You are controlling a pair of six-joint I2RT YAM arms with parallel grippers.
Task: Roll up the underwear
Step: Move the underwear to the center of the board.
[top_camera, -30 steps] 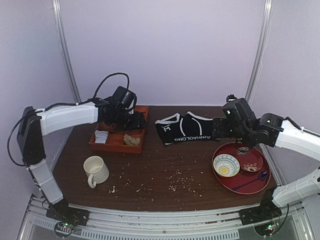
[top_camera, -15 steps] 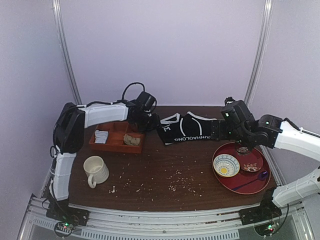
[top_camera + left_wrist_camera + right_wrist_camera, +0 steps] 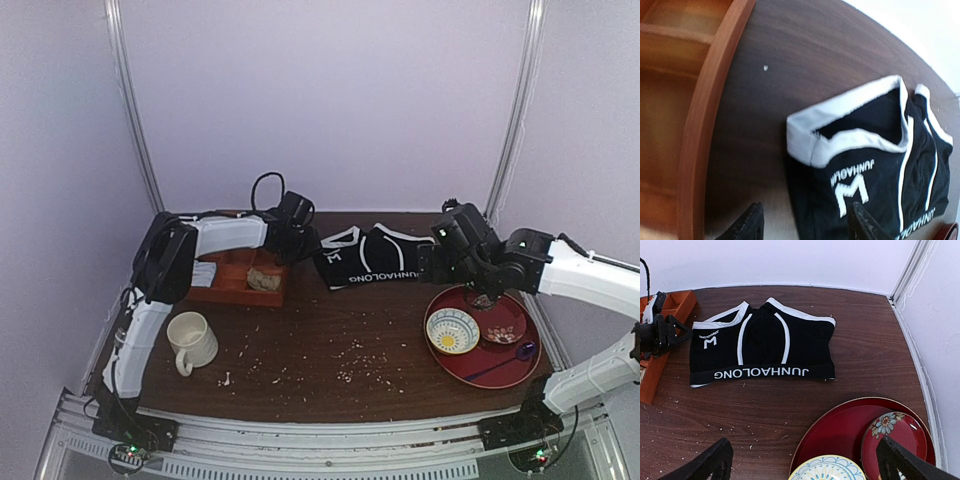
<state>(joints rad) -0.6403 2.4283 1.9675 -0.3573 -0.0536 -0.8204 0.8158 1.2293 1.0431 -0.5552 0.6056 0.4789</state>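
Note:
The black underwear [image 3: 372, 258] with white edging and white lettering on its waistband lies flat at the back middle of the table. My left gripper [image 3: 303, 240] hovers at its left end. In the left wrist view that gripper [image 3: 807, 226] is open. One fingertip is over the bare wood and the other over the underwear [image 3: 875, 165], with nothing gripped. My right gripper [image 3: 428, 264] sits just right of the garment. It [image 3: 805, 460] is open and empty, nearer the camera than the underwear [image 3: 762, 347], above the table and the red tray's rim.
A wooden compartment tray [image 3: 230, 297] at the back left holds a white cloth [image 3: 203, 273] and a beige lump [image 3: 264, 279]. A cream mug [image 3: 190, 340] stands in front of it. At the right, a round red tray [image 3: 480, 367] carries a patterned bowl [image 3: 452, 330], a floral dish [image 3: 502, 325] and a spoon [image 3: 508, 360]. Crumbs dot the wood.
My left arm has swung right, from over the wooden tray to the underwear's left end, and its jaws have narrowed a little. My right gripper has edged slightly left.

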